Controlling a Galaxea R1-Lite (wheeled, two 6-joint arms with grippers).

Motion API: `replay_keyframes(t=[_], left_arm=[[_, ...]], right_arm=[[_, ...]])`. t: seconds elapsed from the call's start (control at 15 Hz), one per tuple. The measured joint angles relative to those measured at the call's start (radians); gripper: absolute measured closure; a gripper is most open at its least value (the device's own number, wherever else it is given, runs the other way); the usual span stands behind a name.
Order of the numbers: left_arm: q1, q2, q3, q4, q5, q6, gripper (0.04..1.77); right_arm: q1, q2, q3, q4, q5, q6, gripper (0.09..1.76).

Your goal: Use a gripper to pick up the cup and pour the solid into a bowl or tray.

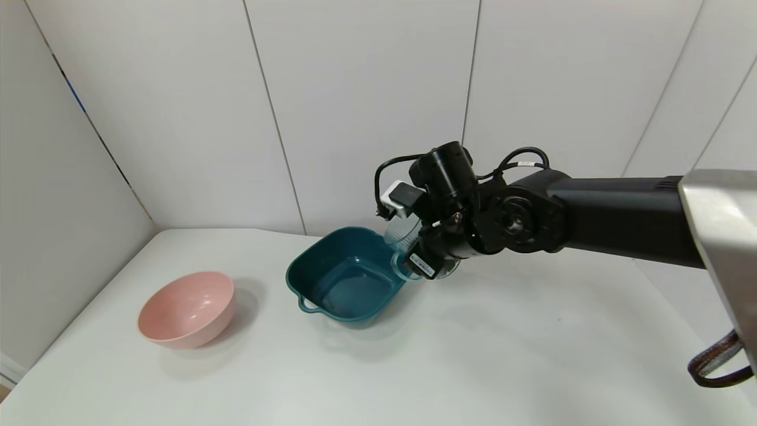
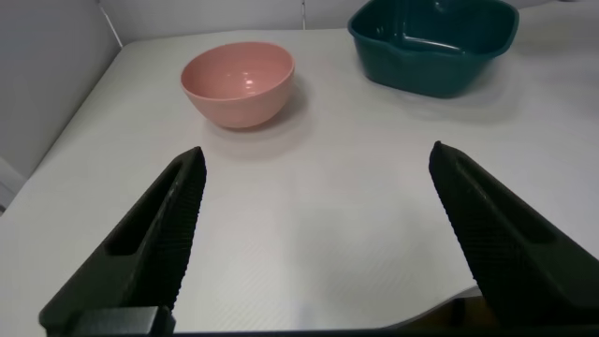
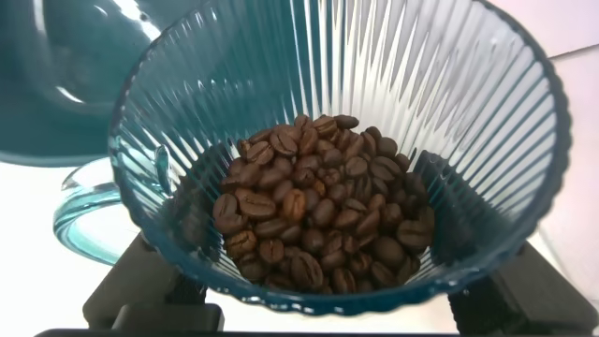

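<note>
My right gripper (image 1: 430, 255) is shut on the cup (image 1: 403, 235), a ribbed, pale blue-green translucent mug held off the table at the right rim of the dark teal bowl (image 1: 294, 278). The wrist hides most of the cup in the head view. In the right wrist view the cup (image 3: 468, 94) holds the solid (image 3: 318, 201), a heap of dark brown coffee beans. The gripper (image 3: 323, 304) clasps the cup from both sides, and the teal bowl (image 3: 56, 94) lies just beyond it. The bowl's inside looks bare. My left gripper (image 2: 318, 215) is open low over the table's near side.
A round pink bowl (image 1: 186, 307) stands left of the teal one, also in the left wrist view as pink bowl (image 2: 239, 82) and teal bowl (image 2: 421, 75). White walls close the table's back and left. A brown strap (image 1: 718, 361) hangs at the right edge.
</note>
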Motion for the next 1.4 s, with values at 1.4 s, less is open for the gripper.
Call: replay_keyframes(t=[1.4], left_arm=[[0.000,0.000,0.000,0.000,0.000,0.000,0.09]], right_arm=[[0.112,0.118,-0.027,-0.143,-0.529,-0.382,0.47]])
